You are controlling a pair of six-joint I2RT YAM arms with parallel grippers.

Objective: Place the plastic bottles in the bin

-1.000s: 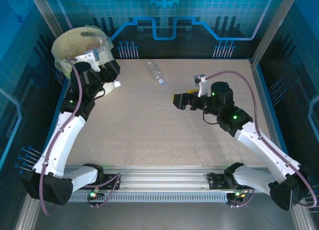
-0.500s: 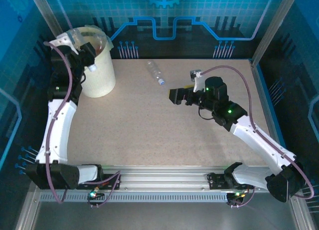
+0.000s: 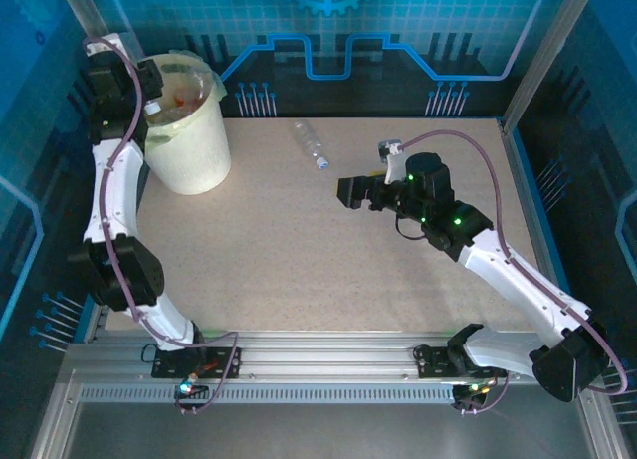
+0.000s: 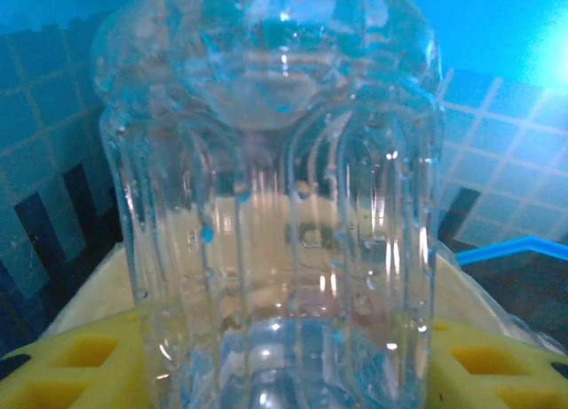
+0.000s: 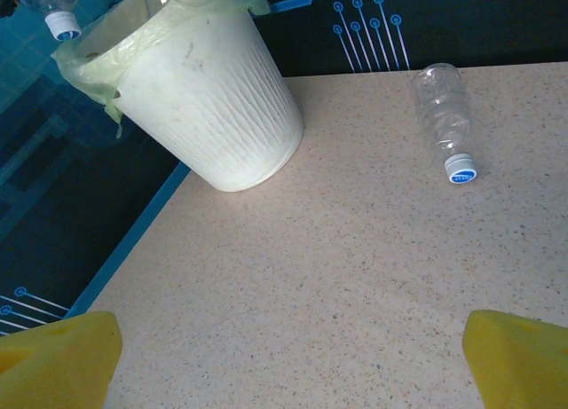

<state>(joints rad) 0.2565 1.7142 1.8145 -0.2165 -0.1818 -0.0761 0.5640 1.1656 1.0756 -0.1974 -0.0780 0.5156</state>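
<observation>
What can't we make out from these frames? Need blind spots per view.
- Left wrist: the clear ribbed plastic bottle in the left hand blocks the inside of the round cream-white bin.
- Top external: what lies in the bin is too small to count; the left hand's grip is too small to read.
- Right wrist: the held bottle is cut off by the top edge; the bin's wall hides its inside.

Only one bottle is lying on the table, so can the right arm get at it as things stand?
Probably yes. The bottle lies alone on the bare table, just beyond the right pincer, whose jaws stand open and face roughly that way. Nothing lies between them.
</observation>
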